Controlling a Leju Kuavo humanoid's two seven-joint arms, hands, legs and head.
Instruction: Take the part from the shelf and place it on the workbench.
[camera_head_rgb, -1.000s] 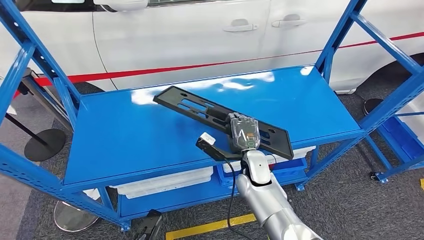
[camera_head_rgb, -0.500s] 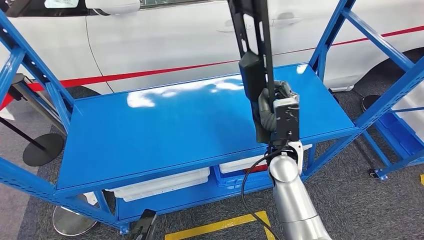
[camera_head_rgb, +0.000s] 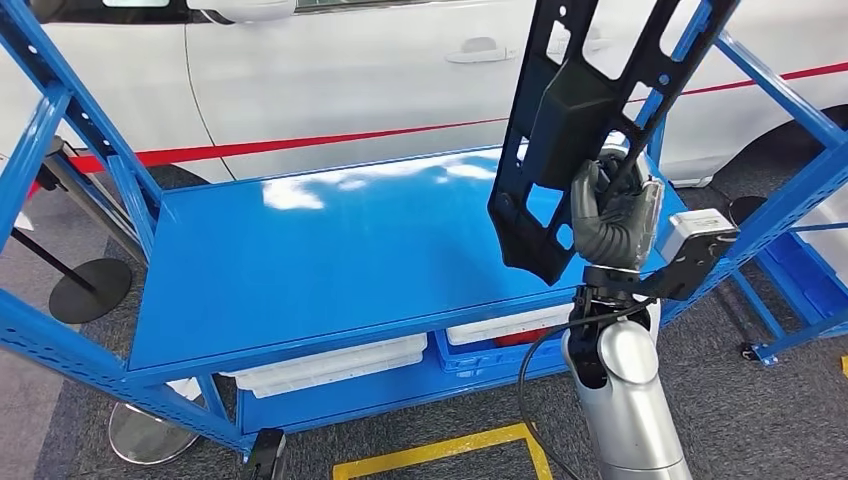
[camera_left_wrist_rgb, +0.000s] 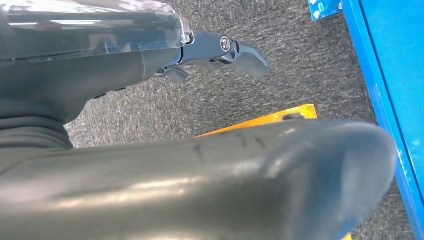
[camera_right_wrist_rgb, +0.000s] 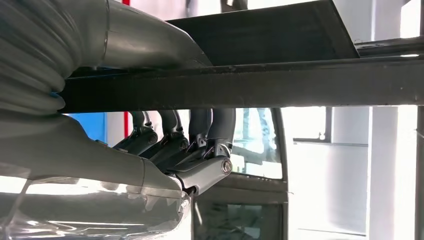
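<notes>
The part (camera_head_rgb: 560, 130) is a long black slotted plastic panel. It stands nearly upright in the air over the right end of the blue shelf (camera_head_rgb: 330, 260), its top running out of the picture. My right hand (camera_head_rgb: 612, 215) grips its lower edge, fingers wrapped around it. In the right wrist view the panel (camera_right_wrist_rgb: 260, 82) crosses as a dark bar clamped between thumb and fingers (camera_right_wrist_rgb: 170, 145). My left hand (camera_left_wrist_rgb: 100, 75) hangs beside the shelf edge over grey carpet, holding nothing, fingers apart.
A white car with a red barrier belt in front of it stands right behind the shelf. Blue uprights (camera_head_rgb: 770, 200) and slanted braces frame both ends. White bins (camera_head_rgb: 330, 362) sit on the lower level. A stanchion base (camera_head_rgb: 90, 288) is at the left, yellow floor tape (camera_head_rgb: 440, 455) in front.
The panel lay flat on the shelf top a second ago; my right hand has lifted it off, swung it upright and carried it toward the shelf's right end.
</notes>
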